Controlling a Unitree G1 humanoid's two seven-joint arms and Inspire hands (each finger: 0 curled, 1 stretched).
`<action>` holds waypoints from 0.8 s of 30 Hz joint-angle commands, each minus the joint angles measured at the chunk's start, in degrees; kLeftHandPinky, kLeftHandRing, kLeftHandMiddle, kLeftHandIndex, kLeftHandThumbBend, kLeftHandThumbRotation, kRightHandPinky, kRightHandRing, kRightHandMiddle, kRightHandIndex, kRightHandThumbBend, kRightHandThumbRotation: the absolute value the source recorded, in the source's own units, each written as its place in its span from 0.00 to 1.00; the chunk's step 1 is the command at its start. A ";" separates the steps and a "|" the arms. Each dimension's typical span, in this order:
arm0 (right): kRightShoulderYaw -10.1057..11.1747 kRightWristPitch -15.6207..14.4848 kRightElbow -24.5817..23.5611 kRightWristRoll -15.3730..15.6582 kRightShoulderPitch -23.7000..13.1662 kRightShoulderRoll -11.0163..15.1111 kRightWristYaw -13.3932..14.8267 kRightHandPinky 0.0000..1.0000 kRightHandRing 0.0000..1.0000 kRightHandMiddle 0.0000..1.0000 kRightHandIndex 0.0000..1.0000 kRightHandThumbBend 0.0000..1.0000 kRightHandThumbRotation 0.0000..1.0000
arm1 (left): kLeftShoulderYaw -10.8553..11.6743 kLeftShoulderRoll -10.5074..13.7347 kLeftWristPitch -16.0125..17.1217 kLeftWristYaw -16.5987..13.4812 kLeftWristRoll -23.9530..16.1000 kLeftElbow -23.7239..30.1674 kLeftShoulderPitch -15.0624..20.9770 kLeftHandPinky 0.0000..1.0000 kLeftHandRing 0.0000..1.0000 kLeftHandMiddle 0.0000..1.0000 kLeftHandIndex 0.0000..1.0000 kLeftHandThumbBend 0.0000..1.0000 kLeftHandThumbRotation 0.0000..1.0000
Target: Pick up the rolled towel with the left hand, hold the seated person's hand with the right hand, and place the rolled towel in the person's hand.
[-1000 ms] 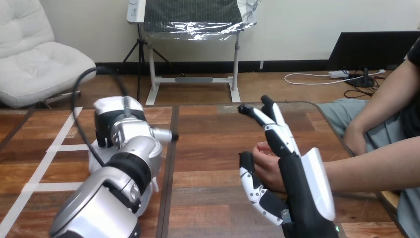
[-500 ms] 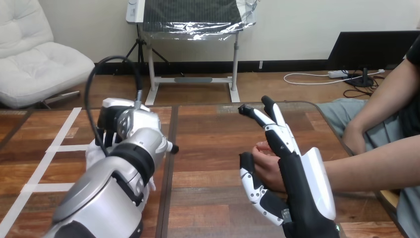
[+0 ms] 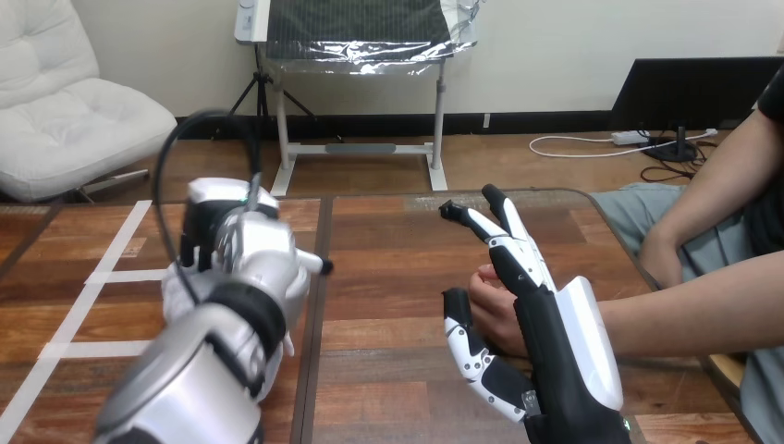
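The rolled white towel (image 3: pixel 175 289) lies on the table at the left, mostly hidden under my left forearm, with a bit of it showing at the arm's right side. My left hand (image 3: pixel 205 222) is down over the towel's far end, its white back shell toward me. At the right, my right hand (image 3: pixel 555 342) stands on edge with its fingers (image 3: pixel 504 231) straight and pointing away, thumb (image 3: pixel 464 335) sticking up at the left. The person's hand (image 3: pixel 499 310), loosely closed, rests on the table, below and beyond my right hand. Their forearm runs off to the right.
White tape lines (image 3: pixel 116 276) mark the wooden table (image 3: pixel 388 268) at the left. A dark seam runs down the table's middle. The person's other arm (image 3: pixel 703 199) hangs beyond the table's right edge.
My left forearm has swung nearer and leftward over the towel while the hand stays on it. My right hand and the person's hand have barely moved.
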State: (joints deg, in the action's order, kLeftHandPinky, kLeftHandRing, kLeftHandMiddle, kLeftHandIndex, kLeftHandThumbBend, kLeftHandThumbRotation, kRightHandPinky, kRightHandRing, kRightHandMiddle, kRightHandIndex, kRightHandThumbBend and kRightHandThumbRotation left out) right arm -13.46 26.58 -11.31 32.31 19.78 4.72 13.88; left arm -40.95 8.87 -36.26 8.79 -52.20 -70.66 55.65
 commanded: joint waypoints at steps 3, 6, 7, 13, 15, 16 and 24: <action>0.24 0.01 -3.73 0.12 -2.71 -0.52 0.15 1.00 1.00 1.00 0.87 0.12 0.00 | 5.16 1.86 -2.41 -14.05 3.39 4.75 -6.53 0.59 0.69 0.82 0.94 0.96 1.00; 0.24 0.02 -3.69 0.28 -2.78 -0.53 0.24 1.00 1.00 1.00 0.87 0.12 0.00 | 7.33 2.19 -1.69 -18.52 4.84 7.21 -7.92 0.63 0.74 0.86 0.96 0.95 1.00; 0.26 0.03 -3.67 0.31 -2.79 -0.53 0.26 1.00 1.00 1.00 0.87 0.12 0.00 | 7.87 2.24 -1.51 -19.61 5.26 7.79 -8.25 0.64 0.76 0.87 0.96 0.94 1.00; 0.33 0.29 -3.34 0.49 -2.96 -0.55 0.59 1.00 1.00 1.00 0.87 0.12 0.00 | 11.21 3.00 1.09 -26.07 7.83 12.94 -11.28 0.70 0.82 0.91 0.98 0.91 1.00; 0.36 0.33 -3.30 0.57 -3.01 -0.50 0.60 1.00 1.00 1.00 0.87 0.12 0.00 | 11.44 3.17 1.22 -27.04 8.08 14.47 -12.11 0.72 0.83 0.91 0.98 0.91 1.00; 0.37 0.34 -3.29 0.59 -3.02 -0.49 0.60 1.00 1.00 1.00 0.87 0.12 0.00 | 11.50 3.23 1.25 -27.31 8.15 14.95 -12.37 0.73 0.83 0.92 0.98 0.91 1.00; 0.38 0.33 -3.29 0.51 -3.06 -0.48 0.47 1.00 1.00 1.00 0.86 0.12 0.00 | 11.86 3.50 -0.06 -27.55 7.61 20.76 -14.92 0.78 0.86 0.93 0.99 0.92 1.00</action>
State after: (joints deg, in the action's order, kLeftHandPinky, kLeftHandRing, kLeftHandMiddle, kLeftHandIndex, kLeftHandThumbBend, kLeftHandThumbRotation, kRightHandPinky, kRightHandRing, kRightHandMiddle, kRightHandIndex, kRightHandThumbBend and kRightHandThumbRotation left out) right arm -13.46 26.45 -11.31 32.76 19.82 4.69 13.82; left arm -29.69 11.34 -35.85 -17.99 -44.34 -55.20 40.98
